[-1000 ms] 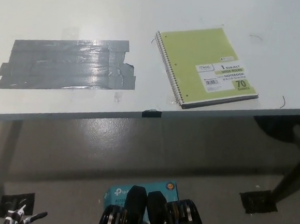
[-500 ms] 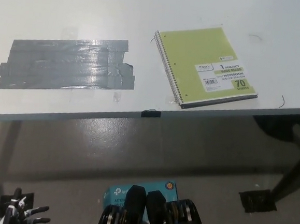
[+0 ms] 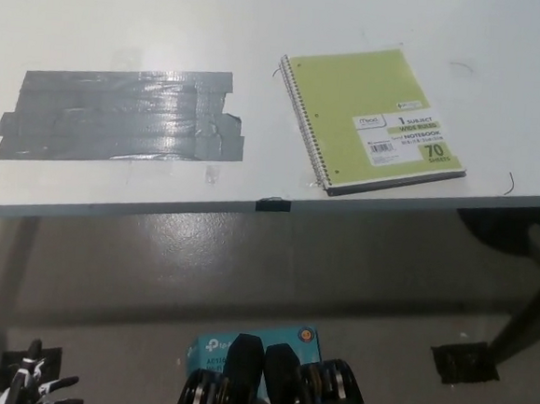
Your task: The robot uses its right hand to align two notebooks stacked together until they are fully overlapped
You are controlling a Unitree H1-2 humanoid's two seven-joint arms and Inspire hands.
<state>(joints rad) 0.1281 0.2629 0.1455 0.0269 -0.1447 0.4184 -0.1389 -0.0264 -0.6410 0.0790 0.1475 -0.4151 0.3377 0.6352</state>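
Since the earlier frames the left hand (image 3: 36, 385) at the bottom left corner has shifted a little, its fingers (image 3: 61, 384) now pointing more upward and rightward than before; nothing on the worktop (image 3: 125, 22) has moved. That white hand hangs low beside the floor (image 3: 247, 256), below the worktop's near edge, fingers spread apart and holding nothing. Above it, on the left part of the worktop, lies a wide patch of grey tape (image 3: 118, 117) made of overlapping strips. At the near edge, around the middle, sits a small dark tape tab (image 3: 272, 204). Right of the grey patch lie the notebooks (image 3: 370, 119): a green spiral-bound cover on top, its wire spine toward the left, tilted slightly, with a dark edge of the one beneath showing along the near side. The stack rests near the worktop's front right edge, well apart from the left hand's fingers. The right hand is out of sight.
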